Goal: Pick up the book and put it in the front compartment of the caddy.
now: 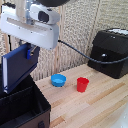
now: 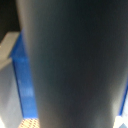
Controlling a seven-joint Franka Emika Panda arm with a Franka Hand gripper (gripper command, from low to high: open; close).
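A robot arm's gripper (image 1: 30, 51) holds the book (image 1: 16, 67) upright, tilted slightly, above the caddy (image 1: 22, 107) at the exterior view's lower left. The fingers appear clenched on the book's upper edge, so the book hangs below them, though the fingertips themselves are hard to make out. Whether the book's lower end has entered 1 of the caddy's sections, and whether the section beneath it is the front compartment, cannot be told. In the wrist view a dark blurred surface fills the picture, with blue showing beside it.

Judged from this: the pick-up is done, and lowering and releasing are left.

Well apart from the fingers, on the wooden table (image 1: 100, 100), stand 1 light-blue bowl (image 1: 59, 80), 1 red cup (image 1: 82, 84) and a black machine (image 1: 111, 52).
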